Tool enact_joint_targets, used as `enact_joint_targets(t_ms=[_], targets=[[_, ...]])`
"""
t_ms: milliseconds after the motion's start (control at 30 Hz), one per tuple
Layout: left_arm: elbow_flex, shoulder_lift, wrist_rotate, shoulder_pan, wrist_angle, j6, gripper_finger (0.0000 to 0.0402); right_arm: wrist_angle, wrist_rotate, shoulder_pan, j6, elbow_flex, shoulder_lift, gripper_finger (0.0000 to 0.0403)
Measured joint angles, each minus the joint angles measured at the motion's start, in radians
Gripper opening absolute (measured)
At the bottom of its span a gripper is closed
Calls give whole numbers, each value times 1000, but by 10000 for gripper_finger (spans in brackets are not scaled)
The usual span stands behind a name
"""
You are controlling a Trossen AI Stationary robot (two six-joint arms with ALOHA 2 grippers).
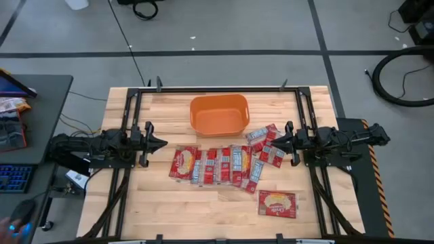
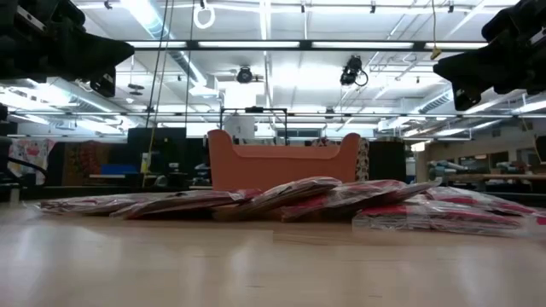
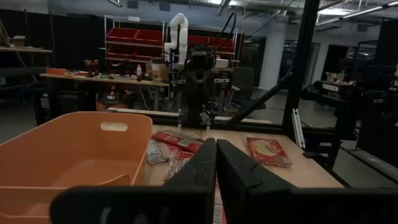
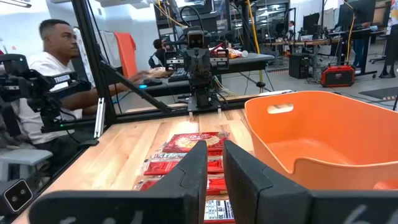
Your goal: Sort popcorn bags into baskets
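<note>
Nothing is sorted yet: the popcorn bags (image 1: 224, 165) lie fanned on the counter (image 1: 169, 203) just in front of the empty orange basket (image 1: 218, 114). The left gripper (image 1: 161, 143) hovers with jaws together; the right gripper (image 1: 274, 143) holds nothing, jaws barely apart. Next comes opening over a bag.

Place: you are looking at a robotics lab set in a large open workshop hall.
Ceiling: long strip lights (image 2: 281, 44) and exposed ducts run overhead.
Floor: grey concrete marked with dark lines (image 1: 224, 51).
Bench: a pale wooden butcher-block table (image 1: 203, 210) sits inside a black metal frame (image 1: 129, 102).
Storage: red plastic parts bins (image 3: 134, 42) fill shelves behind a cluttered workbench (image 3: 99, 79).
Other gear: a white robot arm (image 3: 178, 31) stands beyond.
People: a seated person in a white shirt (image 4: 53, 68) works at a desk.
</note>
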Motion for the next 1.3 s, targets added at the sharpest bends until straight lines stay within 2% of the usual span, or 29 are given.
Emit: enact_joint_targets(t_ms=[1233,1300], targets=[[0,0,0,0,0,0,18,0,0,0,0,0,0,58],[0,0,0,0,1,0,18,8,20,0,-44,0,0,58]])
